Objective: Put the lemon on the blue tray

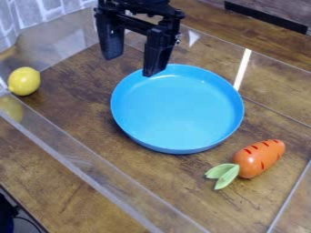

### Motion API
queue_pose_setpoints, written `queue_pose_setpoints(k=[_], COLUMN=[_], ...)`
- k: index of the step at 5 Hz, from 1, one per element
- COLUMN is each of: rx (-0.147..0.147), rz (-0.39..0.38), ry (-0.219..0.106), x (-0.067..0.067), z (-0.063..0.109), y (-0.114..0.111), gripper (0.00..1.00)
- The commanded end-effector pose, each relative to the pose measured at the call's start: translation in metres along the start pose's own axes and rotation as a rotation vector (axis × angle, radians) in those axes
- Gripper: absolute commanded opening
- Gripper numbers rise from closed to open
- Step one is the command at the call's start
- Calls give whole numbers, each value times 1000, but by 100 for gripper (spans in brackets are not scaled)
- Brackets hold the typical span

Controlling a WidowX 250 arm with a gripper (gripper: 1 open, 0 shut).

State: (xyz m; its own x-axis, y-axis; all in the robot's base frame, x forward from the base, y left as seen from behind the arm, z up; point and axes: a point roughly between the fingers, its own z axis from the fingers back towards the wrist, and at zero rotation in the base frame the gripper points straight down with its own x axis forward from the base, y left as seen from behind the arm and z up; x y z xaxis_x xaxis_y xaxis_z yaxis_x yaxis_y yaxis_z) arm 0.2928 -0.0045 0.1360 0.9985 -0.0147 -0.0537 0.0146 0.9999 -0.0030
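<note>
The lemon [25, 81] sits near the desk's [73, 136] left edge, long axis roughly upright; the blue tray [177, 111] sits centrally; gripper [134, 55] fingers apart, empty, above glossy wood.

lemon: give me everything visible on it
The lemon is a small, smooth, yellow oval, whole and unmarked as far as the picture shows. It rests on the wooden table near the left edge of the view, apart from the blue tray and the gripper. Nothing but the table touches it.
</note>
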Motion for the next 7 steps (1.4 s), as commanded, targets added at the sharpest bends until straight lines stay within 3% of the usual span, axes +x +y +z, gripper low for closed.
queue_pose_setpoints(k=[1, 7], rx=[1, 16], rz=[-18, -171], ry=[14, 95], x=[-1, -10], z=[-4, -27], y=[2, 23], gripper=[100, 100])
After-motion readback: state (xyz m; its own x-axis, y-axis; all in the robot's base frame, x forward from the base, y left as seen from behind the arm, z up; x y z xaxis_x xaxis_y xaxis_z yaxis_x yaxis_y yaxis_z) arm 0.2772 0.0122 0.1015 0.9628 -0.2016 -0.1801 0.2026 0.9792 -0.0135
